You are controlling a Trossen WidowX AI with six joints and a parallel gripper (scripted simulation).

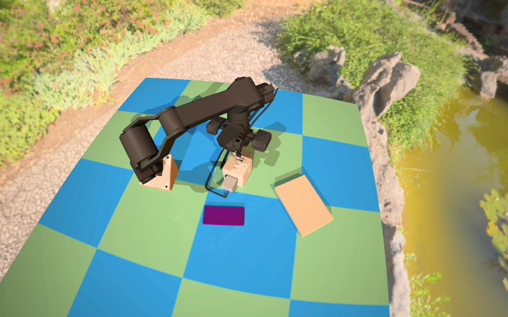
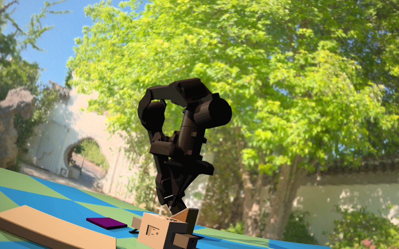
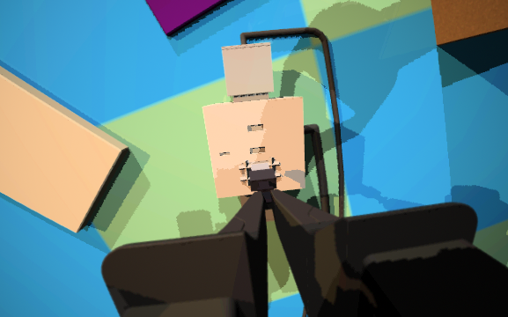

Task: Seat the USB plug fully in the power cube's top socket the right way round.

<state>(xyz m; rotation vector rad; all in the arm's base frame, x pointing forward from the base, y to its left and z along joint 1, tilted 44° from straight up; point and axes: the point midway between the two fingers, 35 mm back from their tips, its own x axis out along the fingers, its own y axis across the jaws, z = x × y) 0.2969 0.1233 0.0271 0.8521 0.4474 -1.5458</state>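
The tan power cube [image 1: 244,170] [image 2: 156,230] [image 3: 254,132] stands on a green square of the table. My gripper [image 1: 239,152] [image 2: 176,208] [image 3: 266,198] points straight down over the cube's top and is shut on the small dark USB plug [image 3: 262,178]. The plug stands upright at the socket near the cube's edge closest to the arm. How deep it sits in the socket I cannot tell. In the top and exterior views the fingers hide the plug.
A grey plug [image 1: 229,182] [image 3: 247,70] sticks out of the cube's side, and a dark cable [image 1: 208,179] [image 3: 332,88] loops beside it. A purple card [image 1: 223,215] [image 2: 106,222] and a tan slab [image 1: 303,204] [image 2: 49,229] [image 3: 33,145] lie nearby. The arm's tan base block [image 1: 165,175] stands to the left.
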